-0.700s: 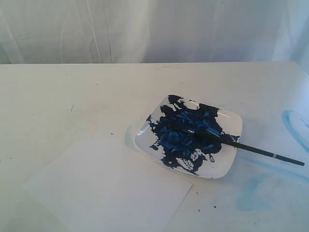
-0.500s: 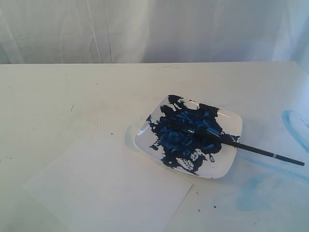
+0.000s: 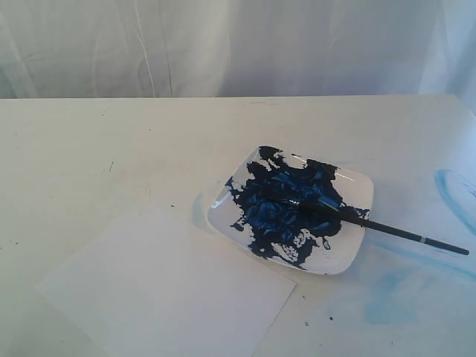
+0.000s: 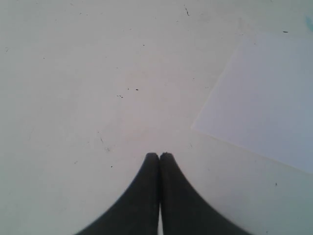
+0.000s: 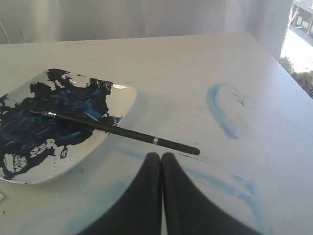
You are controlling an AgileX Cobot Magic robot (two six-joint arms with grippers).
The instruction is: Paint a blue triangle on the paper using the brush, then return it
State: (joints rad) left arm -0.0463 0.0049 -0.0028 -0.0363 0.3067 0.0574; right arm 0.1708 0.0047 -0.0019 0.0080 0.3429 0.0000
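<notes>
The left pincer (image 4: 159,155) is closed, its two dark fingertips pressed together with nothing between them. It hangs over a bare stretch of the off-white worktop (image 3: 111,149), with one corner of the paper (image 3: 167,286) a little way off and not touching it.

The right pincer (image 5: 161,155) is also closed tip to tip and holds nothing. The free end of the brush (image 3: 401,233) lies near its tips, apart from them.

The paper, a plain white rectangular sheet, lies flat toward the near edge of the worktop, left of the middle, turned at an angle to that edge. Its surface is plain white.

Just beyond the paper's far right side, right of the worktop's middle, sits a white square dish (image 3: 343,256). A thick, dark blue mass of paint (image 3: 286,204) covers most of its inside.

The brush rests across the dish. Its bristle end lies in the paint, and its thin black handle crosses the dish's rim and slants out toward the right edge of the worktop. A small silver band shows near the handle's free end.

Faint pale blue smears (image 5: 216,110) mark the worktop between the dish and the right edge.

The far half of the worktop is off-white with a few tiny dark specks. Behind the far edge hangs a pale, folded curtain (image 3: 223,44).
</notes>
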